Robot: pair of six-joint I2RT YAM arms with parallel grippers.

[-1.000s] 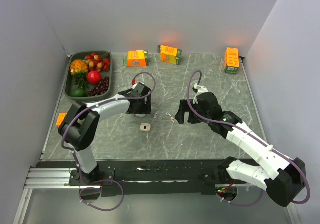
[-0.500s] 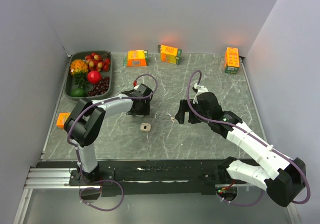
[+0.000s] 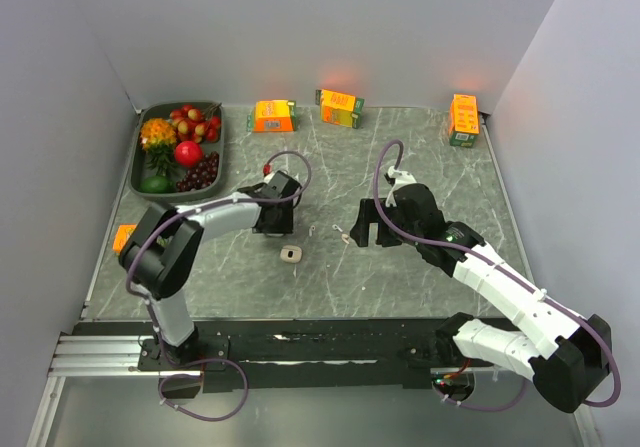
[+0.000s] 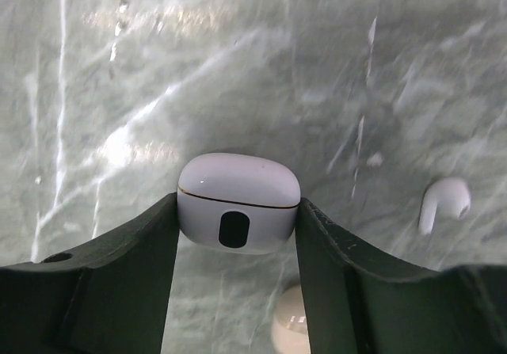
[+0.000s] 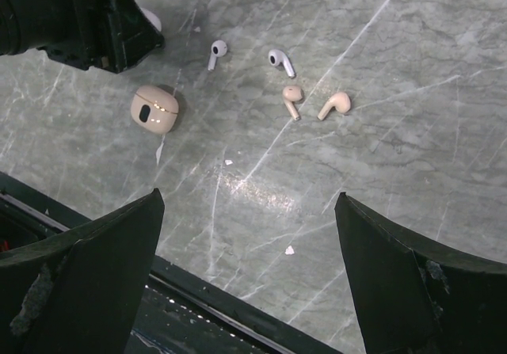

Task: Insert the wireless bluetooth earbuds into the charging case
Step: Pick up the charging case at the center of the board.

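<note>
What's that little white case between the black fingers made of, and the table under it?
The white charging case looks like smooth, glossy moulded plastic: soft highlights on its rounded top, a thin gold-coloured seam and a dark oval inset. The table looks like grey-green marble or a marble-print sheet, with pale veins and a sheen from the lights; which of the two I cannot tell.

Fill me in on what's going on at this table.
Two robot arms are working on getting earbuds into a case. The left gripper has its fingers against both sides of the white case, which looks closed. The right gripper hangs open above the table. The white earbuds lie loose on the table, neither in the case yet, near a beige pair and a beige case.
</note>
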